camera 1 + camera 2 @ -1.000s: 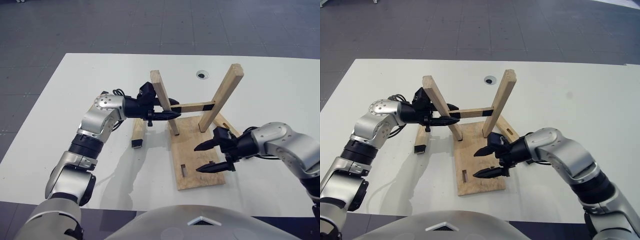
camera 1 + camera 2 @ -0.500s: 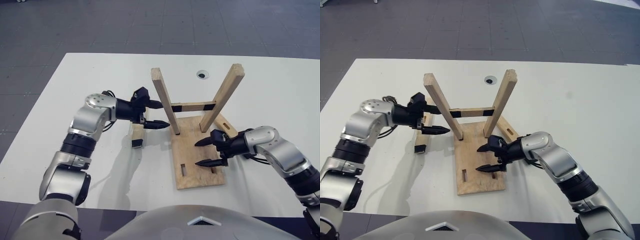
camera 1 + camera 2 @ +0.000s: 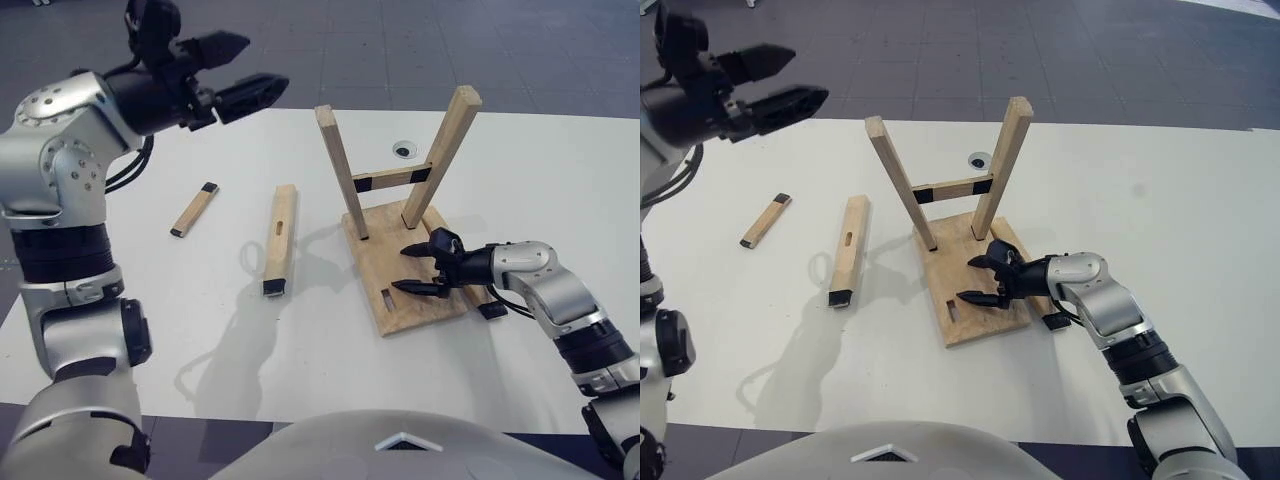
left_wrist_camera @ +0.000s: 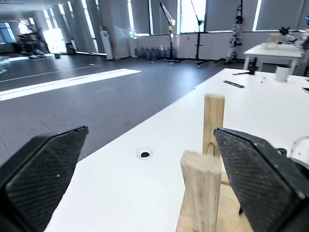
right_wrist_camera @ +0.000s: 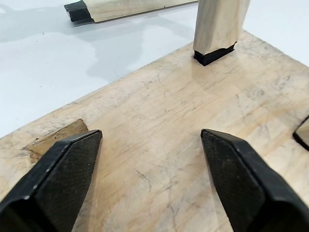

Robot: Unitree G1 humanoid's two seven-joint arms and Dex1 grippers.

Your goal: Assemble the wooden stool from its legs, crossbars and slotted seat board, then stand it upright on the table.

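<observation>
Half-built stool on the table, fwiw.
Two legs plus a crossbar standing on the seat board, right gripper partly open over it, loose leg lying nearby.

Grey floor, tall windows along far wall (bright daylight), tripod stands, second white table.

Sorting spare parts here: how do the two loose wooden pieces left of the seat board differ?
The loose leg is longer and thicker than the short crossbar. The leg has a slot; the crossbar looks plain. The leg lies nearer the seat board than the crossbar. Both lie flat on the table, black-tipped.
</observation>
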